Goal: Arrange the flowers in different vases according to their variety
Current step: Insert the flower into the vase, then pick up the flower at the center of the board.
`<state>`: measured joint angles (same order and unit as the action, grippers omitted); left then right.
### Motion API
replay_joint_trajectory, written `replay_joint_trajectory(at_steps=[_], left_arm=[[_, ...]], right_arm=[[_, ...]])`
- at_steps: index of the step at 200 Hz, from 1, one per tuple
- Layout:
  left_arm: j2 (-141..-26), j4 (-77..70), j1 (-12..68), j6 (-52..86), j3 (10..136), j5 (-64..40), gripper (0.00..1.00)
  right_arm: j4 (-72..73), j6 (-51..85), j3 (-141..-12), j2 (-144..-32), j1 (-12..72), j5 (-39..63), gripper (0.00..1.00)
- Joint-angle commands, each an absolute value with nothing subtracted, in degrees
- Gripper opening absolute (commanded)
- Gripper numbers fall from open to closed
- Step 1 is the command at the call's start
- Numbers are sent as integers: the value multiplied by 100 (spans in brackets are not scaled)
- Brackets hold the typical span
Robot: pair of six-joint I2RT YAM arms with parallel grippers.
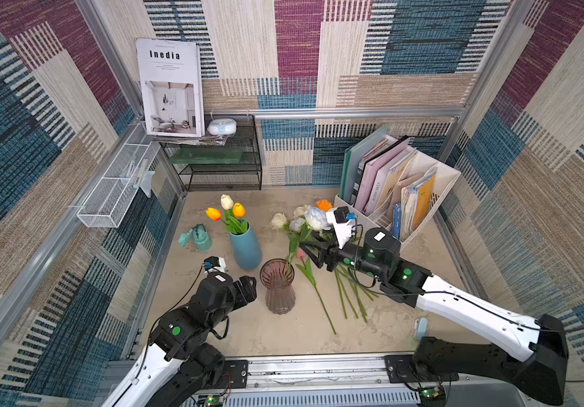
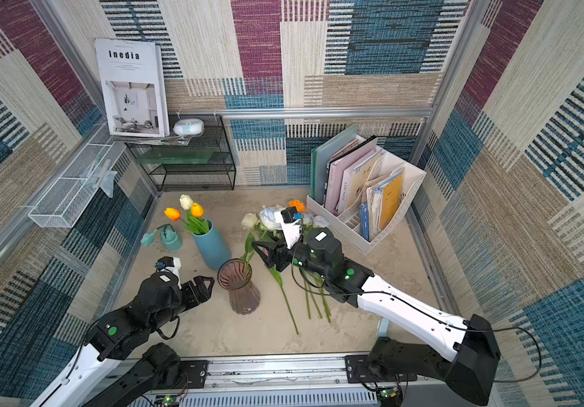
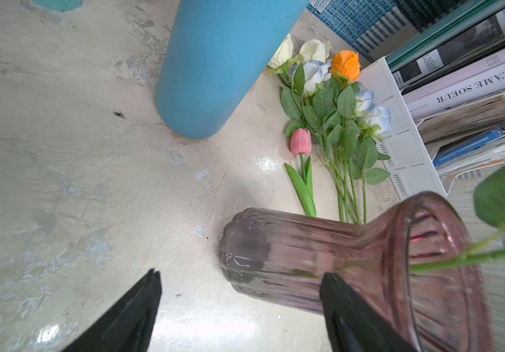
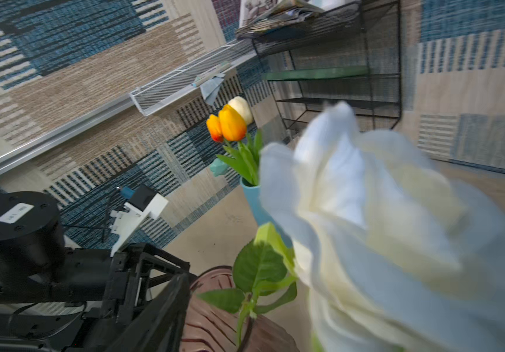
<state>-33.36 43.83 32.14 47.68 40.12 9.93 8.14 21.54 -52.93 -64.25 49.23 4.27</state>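
A blue vase (image 1: 246,248) holds three tulips (image 1: 229,209), orange, yellow and white. In front of it stands the ribbed purple glass vase (image 1: 278,287) with one white and pale-blue rose (image 4: 382,228) whose stem leans out of its mouth. My right gripper (image 1: 308,252) is open beside that stem, above the vase; one of its fingers (image 4: 166,307) stands clear of the stem. My left gripper (image 3: 242,289) is open and raised at the purple vase's left side. A pink tulip (image 3: 300,140) and several roses (image 3: 336,122) lie on the table.
A teal watering can (image 1: 199,238) stands left of the blue vase. A white file holder (image 1: 445,176) with magazines fills the back right. A black wire shelf (image 1: 220,169) is at the back, and a white mesh basket (image 1: 114,190) hangs on the left wall.
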Motion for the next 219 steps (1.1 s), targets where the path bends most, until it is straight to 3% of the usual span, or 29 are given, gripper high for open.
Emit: replay_joint_trajectory(at_steps=[1, 49, 89, 144, 219], left_arm=[[-3467, 4423, 3199, 4559, 4086, 1236, 91], [-3544, 4343, 3139, 4533, 3952, 1226, 93], [-3421, 4382, 3080, 4537, 3808, 1195, 93], [-3298, 4395, 2971, 4545, 3668, 1074, 93], [-3235, 4360, 2883, 4556, 3547, 942, 93]], right_arm=[[-17, 2186, -5108, -6100, 4445, 193, 67], [-346, 2250, -4516, -5633, 3302, 457, 65], [-801, 2330, -4438, -6443, 2698, 451, 60], [-1062, 1974, -4972, -8091, 2593, 748, 40], [-1261, 1591, -5732, -9690, 2592, 1124, 37]])
